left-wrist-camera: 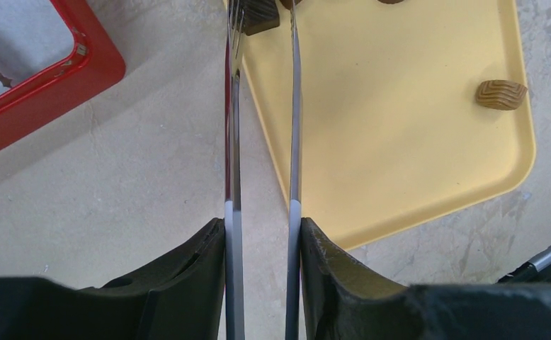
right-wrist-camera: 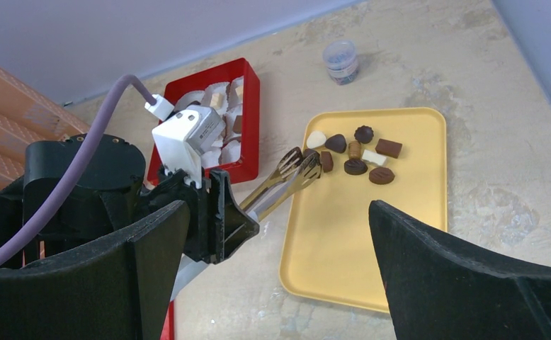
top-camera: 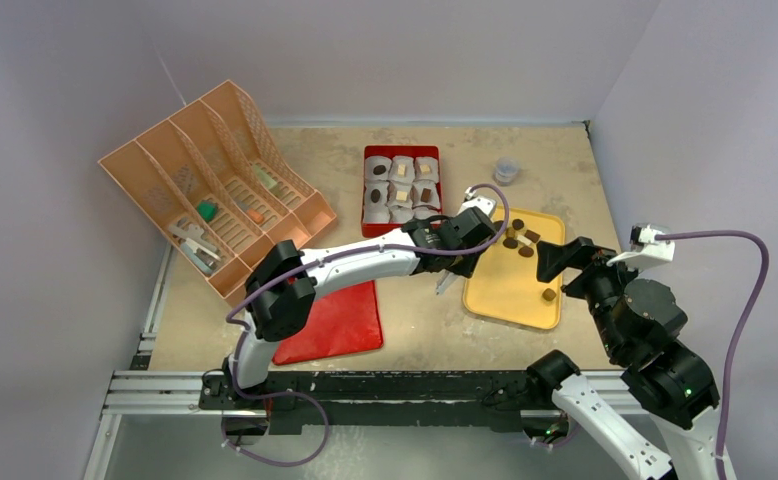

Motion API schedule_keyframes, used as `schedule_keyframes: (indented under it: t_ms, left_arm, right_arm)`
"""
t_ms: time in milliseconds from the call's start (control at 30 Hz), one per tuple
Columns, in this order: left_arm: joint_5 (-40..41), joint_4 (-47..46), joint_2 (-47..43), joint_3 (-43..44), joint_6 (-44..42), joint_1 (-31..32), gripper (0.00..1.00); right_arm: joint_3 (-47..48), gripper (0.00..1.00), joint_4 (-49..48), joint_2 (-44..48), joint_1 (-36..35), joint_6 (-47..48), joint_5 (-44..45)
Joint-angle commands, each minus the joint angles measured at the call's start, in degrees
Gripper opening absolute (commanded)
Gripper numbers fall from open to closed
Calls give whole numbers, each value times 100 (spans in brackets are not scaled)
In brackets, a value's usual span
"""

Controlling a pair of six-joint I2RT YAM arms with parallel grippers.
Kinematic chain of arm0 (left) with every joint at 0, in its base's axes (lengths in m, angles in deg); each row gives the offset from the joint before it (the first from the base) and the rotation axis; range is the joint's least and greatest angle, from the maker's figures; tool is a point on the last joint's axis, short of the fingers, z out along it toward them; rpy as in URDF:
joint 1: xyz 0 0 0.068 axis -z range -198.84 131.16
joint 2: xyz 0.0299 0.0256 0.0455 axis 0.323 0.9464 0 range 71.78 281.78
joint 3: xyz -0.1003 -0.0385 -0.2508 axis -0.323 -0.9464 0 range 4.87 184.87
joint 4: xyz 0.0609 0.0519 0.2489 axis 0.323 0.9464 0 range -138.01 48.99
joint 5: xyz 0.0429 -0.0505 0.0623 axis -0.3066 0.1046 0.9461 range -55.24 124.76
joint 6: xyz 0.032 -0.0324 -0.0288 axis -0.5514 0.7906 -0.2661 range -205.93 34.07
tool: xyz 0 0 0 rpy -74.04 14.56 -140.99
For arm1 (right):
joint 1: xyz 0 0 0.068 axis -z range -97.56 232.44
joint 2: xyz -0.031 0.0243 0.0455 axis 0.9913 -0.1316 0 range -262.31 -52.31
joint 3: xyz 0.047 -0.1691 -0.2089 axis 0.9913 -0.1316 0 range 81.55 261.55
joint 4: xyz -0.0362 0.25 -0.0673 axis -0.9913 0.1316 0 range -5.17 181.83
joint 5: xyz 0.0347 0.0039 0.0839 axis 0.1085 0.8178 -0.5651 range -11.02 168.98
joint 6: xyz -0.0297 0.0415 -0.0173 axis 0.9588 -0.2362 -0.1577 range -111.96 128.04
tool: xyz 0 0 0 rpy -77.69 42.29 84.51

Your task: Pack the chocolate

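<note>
The left gripper (left-wrist-camera: pixel 264 234) squeezes metal tongs (left-wrist-camera: pixel 234 142). Their tips sit right by the chocolate (right-wrist-camera: pixel 355 166) on the yellow tray (right-wrist-camera: pixel 400 241), mid-frame. The right gripper (right-wrist-camera: pixel 276 209) is wide open.

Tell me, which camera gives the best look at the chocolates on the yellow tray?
The right wrist view: the chocolates show distinct shapes and colours. From the top they are tiny dark specks; the left wrist catches one ridged piece and slivers at the frame edge.

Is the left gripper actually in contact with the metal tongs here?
Touching. The left wrist view shows both arms of the tongs lying flat against the inner finger faces of the left gripper, with no gap.
</note>
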Motion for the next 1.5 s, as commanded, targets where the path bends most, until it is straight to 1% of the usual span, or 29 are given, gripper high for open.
schedule_keyframes:
  t_ms: [0, 200, 667, 867, 1033, 1233, 1467]
  left_arm:
    - [306, -20, -224, 248, -230, -9, 38]
    - [314, 44, -102, 308, -295, -9, 39]
    - [-203, -17, 173, 436, -235, -9, 39]
    - [-141, -13, 290, 476, -236, -7, 39]
    - [86, 57, 376, 608, -246, -9, 40]
    - [87, 94, 560, 783, -278, -7, 41]
    - [130, 19, 627, 791, -291, -9, 40]
  right_arm:
    - [89, 99, -177, -32, 0, -8, 104]
    - [94, 99, -186, -37, 0, -2, 109]
    - [59, 99, -232, -42, -4, 41, 121]
    - [55, 99, -200, -2, 0, 51, 146]
    - [51, 99, -197, 7, 0, 41, 140]
    - [32, 99, -165, 16, -5, 1, 120]
    - [6, 99, -142, 42, -4, -17, 127]
